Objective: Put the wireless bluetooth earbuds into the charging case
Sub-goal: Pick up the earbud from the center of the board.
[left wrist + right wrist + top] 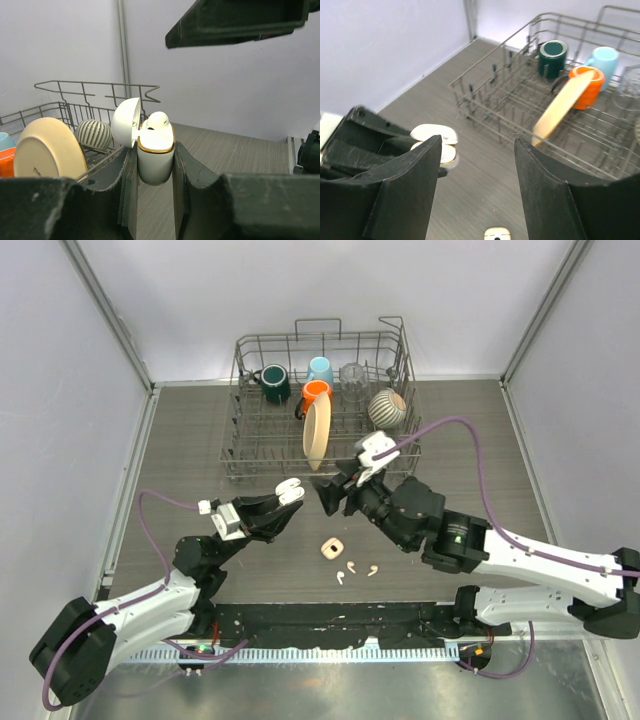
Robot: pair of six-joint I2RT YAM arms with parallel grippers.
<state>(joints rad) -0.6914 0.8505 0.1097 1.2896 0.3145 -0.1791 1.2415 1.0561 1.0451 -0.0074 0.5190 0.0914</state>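
Note:
My left gripper (155,150) is shut on a white charging case (155,160) with a gold rim, held upright above the table. Its lid (125,122) is swung open and one white earbud (158,120) sits in it. From above, the case (288,490) hangs between the two arms. Just right of it is my right gripper (332,498), open, with nothing between its fingers (415,175); the held case (440,145) shows past the left one. Three loose earbuds (352,566) lie on the table near the front, below the right gripper.
A second small case (331,548), cream-coloured, lies flat beside the loose earbuds and also shows as the cream case (497,233). A wire dish rack (250,455) at the back holds mugs, a glass, a striped bowl (387,407) and a beige plate (316,433).

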